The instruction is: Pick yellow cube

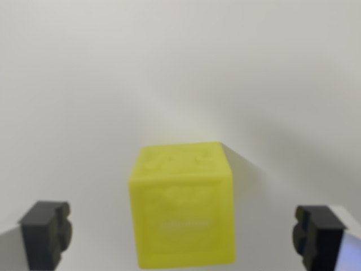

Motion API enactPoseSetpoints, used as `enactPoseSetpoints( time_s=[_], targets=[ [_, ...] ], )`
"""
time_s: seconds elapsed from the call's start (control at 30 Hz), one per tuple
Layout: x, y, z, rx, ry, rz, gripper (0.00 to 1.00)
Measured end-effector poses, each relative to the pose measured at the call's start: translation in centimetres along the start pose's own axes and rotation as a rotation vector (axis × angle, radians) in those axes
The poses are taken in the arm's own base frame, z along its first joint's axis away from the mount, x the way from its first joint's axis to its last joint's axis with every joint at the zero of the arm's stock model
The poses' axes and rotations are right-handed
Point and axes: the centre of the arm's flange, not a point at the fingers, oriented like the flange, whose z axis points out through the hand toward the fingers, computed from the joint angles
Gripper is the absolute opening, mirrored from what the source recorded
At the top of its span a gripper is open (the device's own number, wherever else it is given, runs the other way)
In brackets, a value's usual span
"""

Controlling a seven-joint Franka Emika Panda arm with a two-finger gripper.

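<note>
A yellow cube (181, 206) with faint embossed marks sits on a plain white surface, low in the middle of the wrist view. My gripper (181, 237) is open around it: the left black fingertip (46, 232) and the right black fingertip (318, 236) stand wide on either side. Clear gaps separate both fingertips from the cube's sides. The cube lies roughly centred between them, its bottom edge just above the bottom of the frame.
The white surface (169, 73) fills everything else in view, with a soft shadow to the cube's right. A pale bluish-white part of the gripper shows at the lower right corner (350, 243).
</note>
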Motion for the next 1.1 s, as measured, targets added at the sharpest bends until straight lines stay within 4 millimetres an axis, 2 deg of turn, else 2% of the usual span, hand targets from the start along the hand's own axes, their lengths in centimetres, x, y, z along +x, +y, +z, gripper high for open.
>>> enactPoseSetpoints(
  time_s=[0.47,1.1],
  targets=[
    [-1.7,1.9,2.2,0.003,-0.002,-0.061,1.0],
    [-1.8,2.0,5.2,0.004,-0.004,-0.065,1.0]
  ],
)
